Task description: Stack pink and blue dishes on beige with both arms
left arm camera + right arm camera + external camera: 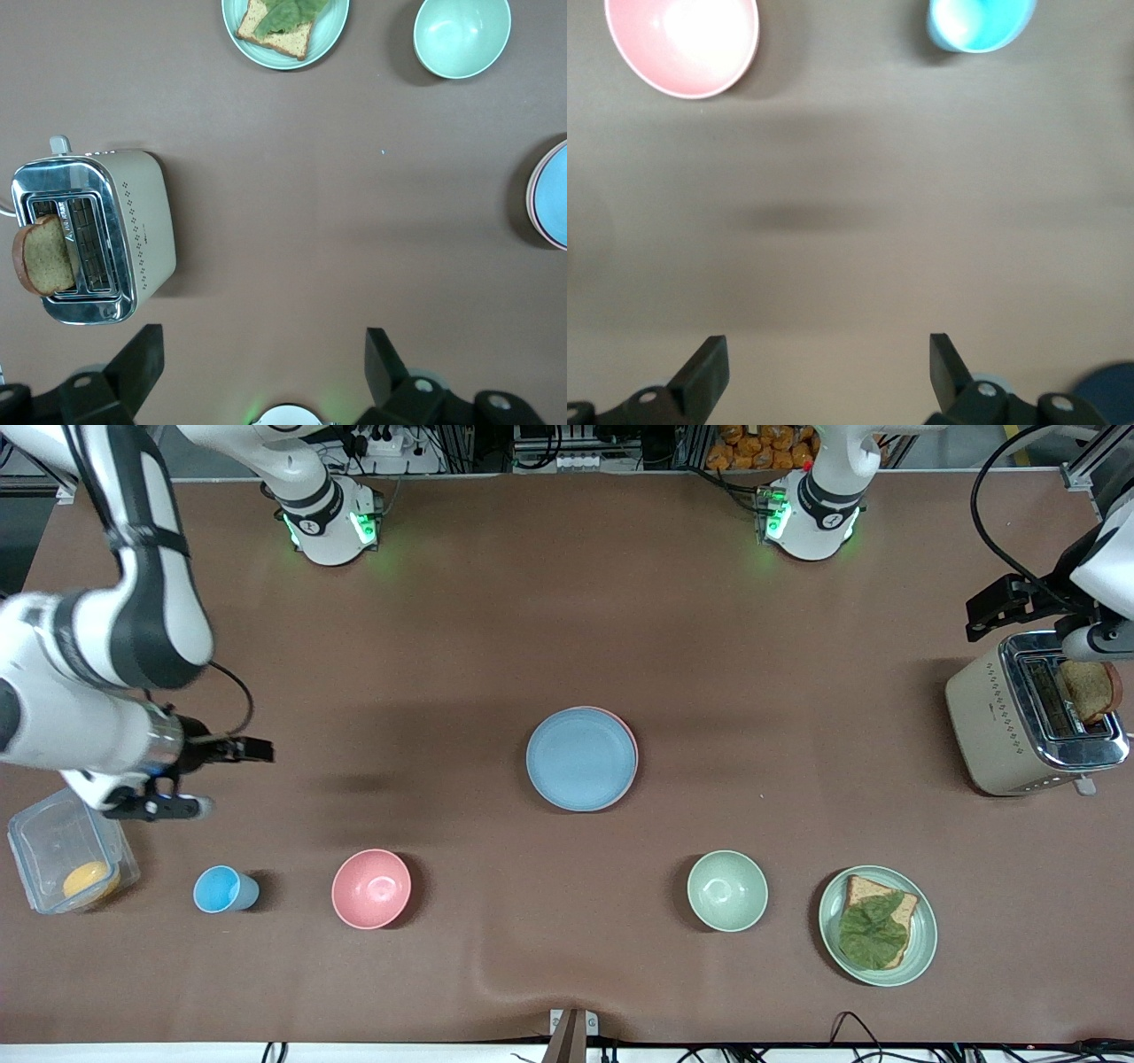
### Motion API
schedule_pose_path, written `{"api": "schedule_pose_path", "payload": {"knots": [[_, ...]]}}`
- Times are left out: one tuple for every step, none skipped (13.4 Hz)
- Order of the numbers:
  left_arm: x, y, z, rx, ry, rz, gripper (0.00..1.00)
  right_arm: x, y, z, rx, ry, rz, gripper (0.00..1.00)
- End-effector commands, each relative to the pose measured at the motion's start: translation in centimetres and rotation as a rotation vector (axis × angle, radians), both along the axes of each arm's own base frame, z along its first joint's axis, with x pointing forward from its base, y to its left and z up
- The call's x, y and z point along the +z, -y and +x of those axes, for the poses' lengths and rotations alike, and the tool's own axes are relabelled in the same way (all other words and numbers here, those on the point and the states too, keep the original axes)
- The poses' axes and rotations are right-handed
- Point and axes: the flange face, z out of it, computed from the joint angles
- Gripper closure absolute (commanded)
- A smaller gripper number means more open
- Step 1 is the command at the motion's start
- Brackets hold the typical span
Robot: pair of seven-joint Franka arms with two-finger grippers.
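Left end effector spread above toaster holding bread, right end effector spread near tub.

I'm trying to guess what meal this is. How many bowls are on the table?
2. A pink bowl sits beside the blue cup toward the right arm's end; a pale green bowl sits beside the bread plate toward the left arm's end. None looks hidden.
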Motion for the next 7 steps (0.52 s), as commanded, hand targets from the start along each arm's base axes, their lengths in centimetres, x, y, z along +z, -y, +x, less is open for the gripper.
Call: {"api": "schedule_pose_path", "payload": {"knots": [[0.6, 0.0, -0.7, -0.019, -0.004, -0.018, 0.0, 6.6, 4.1, -3.7, 0.032, 0.041, -0.009, 0.0], [0.5, -0.1, -0.7, -0.018, -0.006, -0.018, 0.0, 8.7, 4.4, -4.7, 0.042, 0.058, -0.019, 0.0], [0.5, -0.1, -0.6, -0.017, -0.004, -0.016, 0.0, 10.4, 4.6, -5.7, 0.037, 0.067, -0.02, 0.0], [0.7, -0.2, -0.7, -0.016, -0.001, -0.017, 0.0, 11.7, 4.8, -6.3, 0.029, 0.084, -0.018, 0.0], [0.7, -0.3, -0.6, -0.014, 0.001, -0.017, 0.0, 12.1, 4.9, -6.5, 0.025, 0.082, -0.019, 0.0], [0.7, -0.4, -0.7, -0.013, -0.001, -0.017, 0.0, 13.4, 5.1, -6.5, 0.017, 0.088, -0.021, 0.0], [0.7, -0.3, -0.7, -0.014, -0.001, -0.017, 0.0, 14.3, 5.6, -6.0, 0.005, 0.09, -0.021, 0.0]]}}
